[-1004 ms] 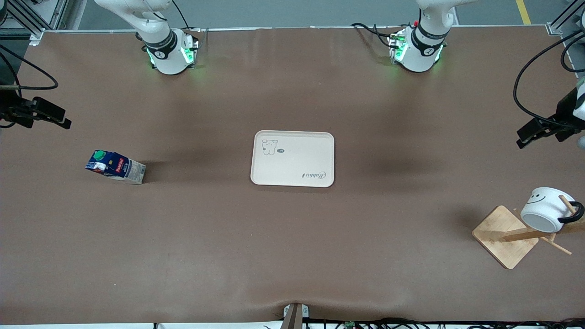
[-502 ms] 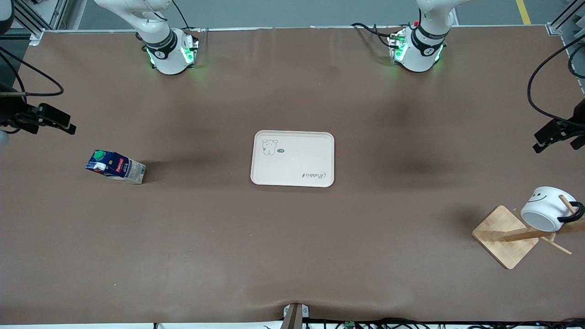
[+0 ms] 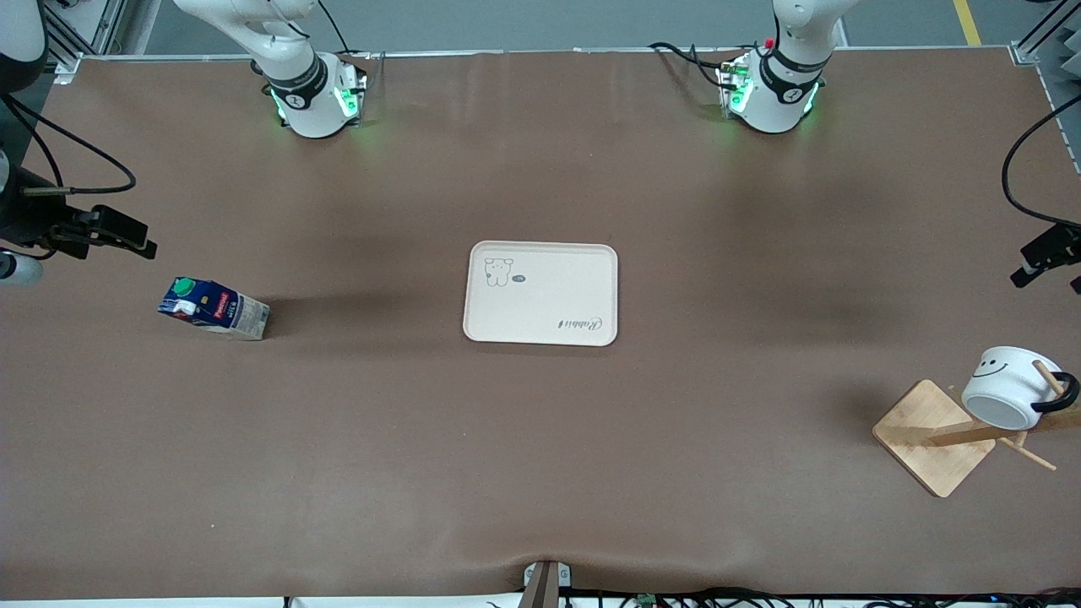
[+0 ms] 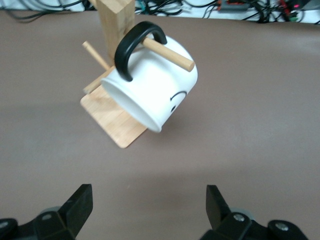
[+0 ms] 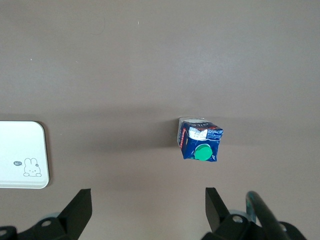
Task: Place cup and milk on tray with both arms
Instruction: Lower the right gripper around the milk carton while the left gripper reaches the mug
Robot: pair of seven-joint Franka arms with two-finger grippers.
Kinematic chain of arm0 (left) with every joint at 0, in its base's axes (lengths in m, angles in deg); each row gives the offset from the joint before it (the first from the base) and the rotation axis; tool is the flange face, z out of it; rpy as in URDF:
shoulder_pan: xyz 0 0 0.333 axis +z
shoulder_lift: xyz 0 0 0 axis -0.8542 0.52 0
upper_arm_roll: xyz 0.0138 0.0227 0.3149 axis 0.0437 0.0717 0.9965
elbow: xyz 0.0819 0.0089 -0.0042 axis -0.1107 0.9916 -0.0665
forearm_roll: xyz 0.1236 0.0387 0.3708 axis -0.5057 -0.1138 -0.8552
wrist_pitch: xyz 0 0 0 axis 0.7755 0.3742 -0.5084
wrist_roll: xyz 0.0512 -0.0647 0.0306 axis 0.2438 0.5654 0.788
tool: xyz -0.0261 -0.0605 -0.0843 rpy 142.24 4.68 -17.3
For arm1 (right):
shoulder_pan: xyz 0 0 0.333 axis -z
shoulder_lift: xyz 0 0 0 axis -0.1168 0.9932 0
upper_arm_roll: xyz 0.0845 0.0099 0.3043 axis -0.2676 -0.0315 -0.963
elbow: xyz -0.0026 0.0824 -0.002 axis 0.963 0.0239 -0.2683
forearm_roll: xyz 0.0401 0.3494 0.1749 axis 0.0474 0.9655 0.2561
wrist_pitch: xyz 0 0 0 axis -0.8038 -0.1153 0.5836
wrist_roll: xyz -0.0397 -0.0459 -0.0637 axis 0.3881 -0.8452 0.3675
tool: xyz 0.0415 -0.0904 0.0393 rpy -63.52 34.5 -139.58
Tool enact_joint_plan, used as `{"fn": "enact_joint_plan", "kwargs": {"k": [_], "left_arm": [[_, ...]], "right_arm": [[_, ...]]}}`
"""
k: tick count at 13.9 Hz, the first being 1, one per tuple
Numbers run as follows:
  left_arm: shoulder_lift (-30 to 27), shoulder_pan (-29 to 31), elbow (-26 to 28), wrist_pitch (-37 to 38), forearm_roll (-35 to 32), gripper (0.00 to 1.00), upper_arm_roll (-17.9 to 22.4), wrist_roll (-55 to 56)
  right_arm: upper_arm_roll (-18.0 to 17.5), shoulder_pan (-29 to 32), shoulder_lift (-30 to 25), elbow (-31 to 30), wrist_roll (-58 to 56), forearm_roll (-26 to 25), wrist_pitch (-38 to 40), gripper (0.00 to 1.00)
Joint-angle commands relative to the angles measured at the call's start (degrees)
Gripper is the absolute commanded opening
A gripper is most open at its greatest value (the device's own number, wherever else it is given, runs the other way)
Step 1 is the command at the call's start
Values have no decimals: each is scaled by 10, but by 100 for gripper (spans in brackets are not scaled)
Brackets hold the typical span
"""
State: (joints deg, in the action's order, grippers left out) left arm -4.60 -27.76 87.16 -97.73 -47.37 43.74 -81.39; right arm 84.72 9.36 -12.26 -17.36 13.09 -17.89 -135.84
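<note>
The tray (image 3: 540, 293) sits empty in the middle of the table. The milk (image 3: 213, 308) stands near the right arm's edge, and the right gripper (image 5: 145, 210) hangs over it, spread wide and holding nothing. The cup (image 3: 1010, 387) hangs by its handle on a wooden rack (image 3: 933, 437) near the left arm's edge, partly cut off in the front view, and the left gripper (image 4: 146, 209) hangs near it, wide and holding nothing.

Open counter (image 3: 540, 439) surrounds the tray (image 3: 540, 293) at frame centre, nothing near it. At lower right the cup (image 3: 1009, 386) hangs on a wooden rack (image 3: 937, 435), whose post and pegs crowd its handle. The milk (image 3: 213, 308) at middle left stands alone.
</note>
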Motion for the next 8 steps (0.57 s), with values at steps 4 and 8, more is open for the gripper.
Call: {"fn": "enact_joint_plan", "kwargs": {"k": [4, 8], "left_arm": [[90, 12, -58, -13, 148, 100, -5, -159], [117, 12, -76, -13, 199, 96, -6, -221]], "right_arm": [[1, 3, 26, 12, 2, 7, 3, 100], [3, 10, 73, 18, 7, 17, 9, 100]]}}
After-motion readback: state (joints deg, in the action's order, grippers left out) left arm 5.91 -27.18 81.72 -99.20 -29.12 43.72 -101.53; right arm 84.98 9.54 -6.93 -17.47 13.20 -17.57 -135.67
